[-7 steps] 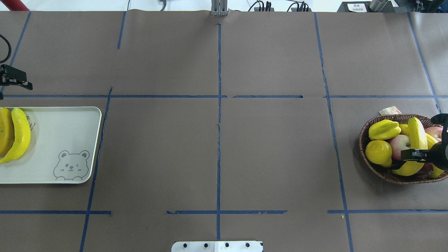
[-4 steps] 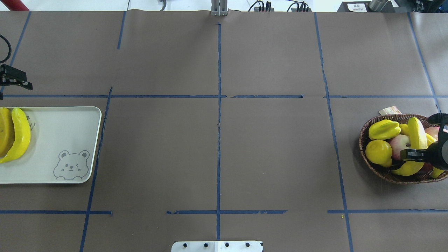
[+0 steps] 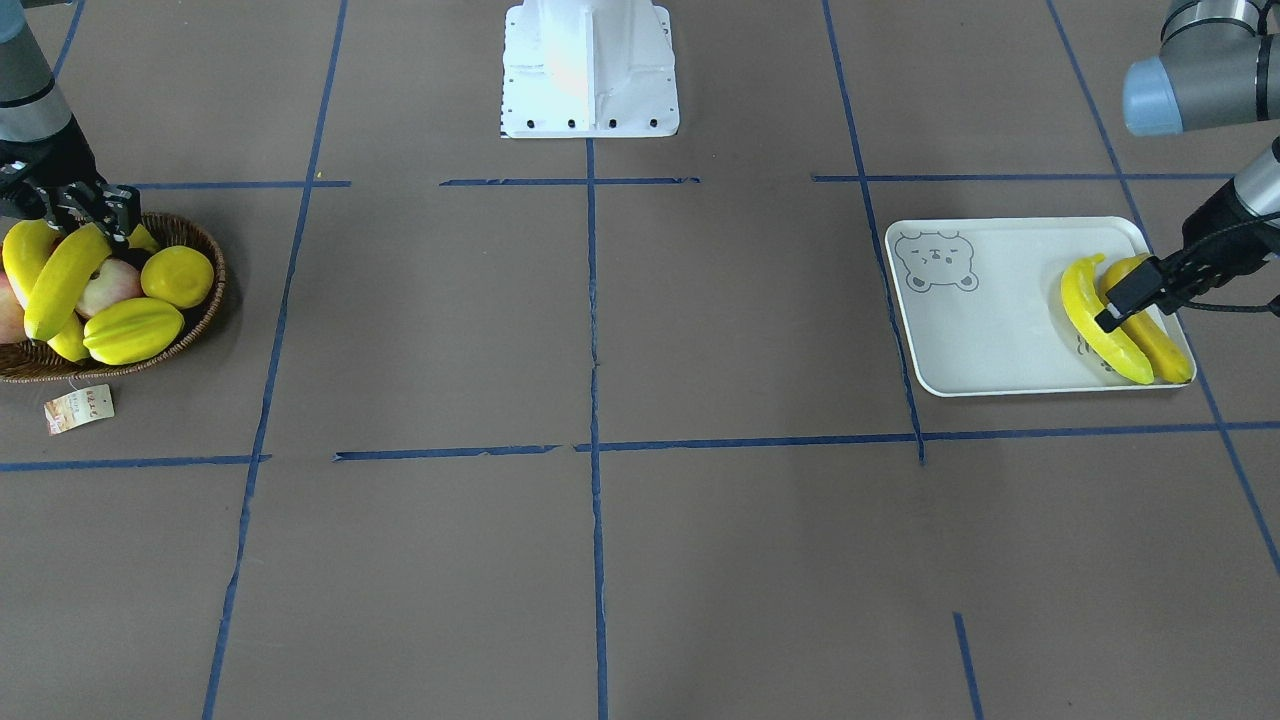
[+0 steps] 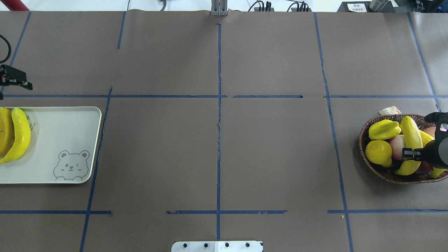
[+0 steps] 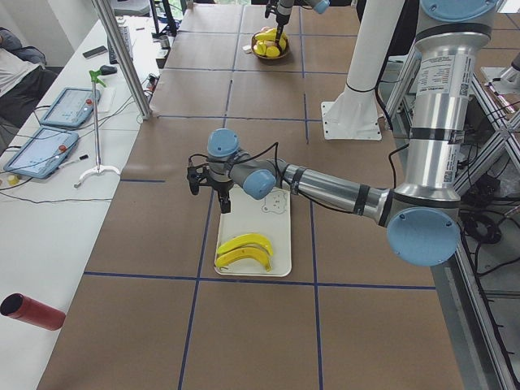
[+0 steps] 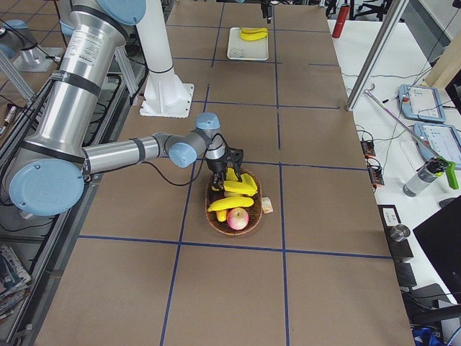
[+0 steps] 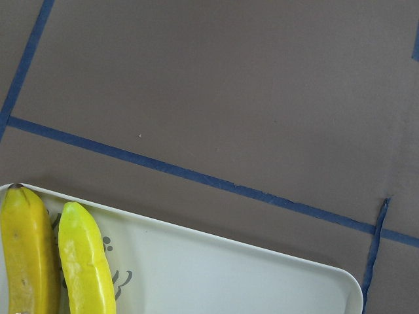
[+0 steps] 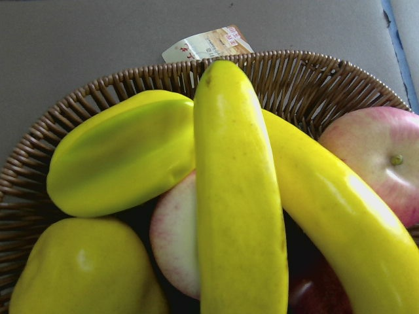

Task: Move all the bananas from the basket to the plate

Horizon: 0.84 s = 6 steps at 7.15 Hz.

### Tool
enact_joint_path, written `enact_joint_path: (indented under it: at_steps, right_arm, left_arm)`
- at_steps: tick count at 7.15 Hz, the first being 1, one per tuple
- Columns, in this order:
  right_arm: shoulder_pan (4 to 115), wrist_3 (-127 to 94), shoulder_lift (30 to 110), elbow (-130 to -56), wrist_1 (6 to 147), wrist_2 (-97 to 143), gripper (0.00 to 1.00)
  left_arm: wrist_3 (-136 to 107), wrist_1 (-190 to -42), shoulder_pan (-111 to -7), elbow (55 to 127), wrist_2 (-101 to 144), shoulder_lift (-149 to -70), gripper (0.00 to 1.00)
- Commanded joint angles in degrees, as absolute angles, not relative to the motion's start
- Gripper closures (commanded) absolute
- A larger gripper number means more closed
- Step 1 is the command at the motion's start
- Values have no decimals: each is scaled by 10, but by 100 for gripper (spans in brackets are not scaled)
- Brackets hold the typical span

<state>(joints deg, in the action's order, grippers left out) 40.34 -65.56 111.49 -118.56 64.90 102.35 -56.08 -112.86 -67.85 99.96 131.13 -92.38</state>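
The wicker basket (image 4: pixel 376 170) sits at the table's right end. My right gripper (image 4: pixel 413 153) is closing on a yellow banana (image 4: pixel 410 134) that lies tilted on the other fruit; this banana fills the middle of the right wrist view (image 8: pixel 239 209). A second banana (image 8: pixel 334 216) lies under it in the basket. Two bananas, one yellow (image 4: pixel 21 134) and one more orange (image 4: pixel 5 131), lie on the bear plate (image 4: pixel 63 133) at the left end. My left gripper (image 3: pixel 1125 300) hovers open and empty just behind the plate.
The basket also holds a starfruit (image 4: pixel 384 129), a lemon (image 4: pixel 378 152) and apples (image 4: pixel 397 145). Its paper tag (image 4: pixel 389 111) lies on the table behind it. Blue tape lines cross the brown table. The robot's base (image 3: pixel 590 70) stands at the near middle edge.
The banana in my right gripper has swung slightly left in the basket, with the gripper moving down a little and closing. The left arm and the plate's bananas have not moved.
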Motion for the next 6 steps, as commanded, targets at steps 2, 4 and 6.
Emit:
enact_joint_path:
  at_steps: [2, 4, 6]
  right_arm:
    - [417, -650, 1124, -1249, 657, 1038, 96]
    - [516, -649, 1111, -1293, 656, 1166, 96]
    - [549, -651, 1020, -1278, 653, 1259, 95]
  left_arm:
    - [-562, -1129, -679, 1003, 1315, -923, 0]
    - [-565, -1129, -679, 1004, 1326, -924, 0]
    - [-595, -1130, -667, 1004, 1346, -944, 0]
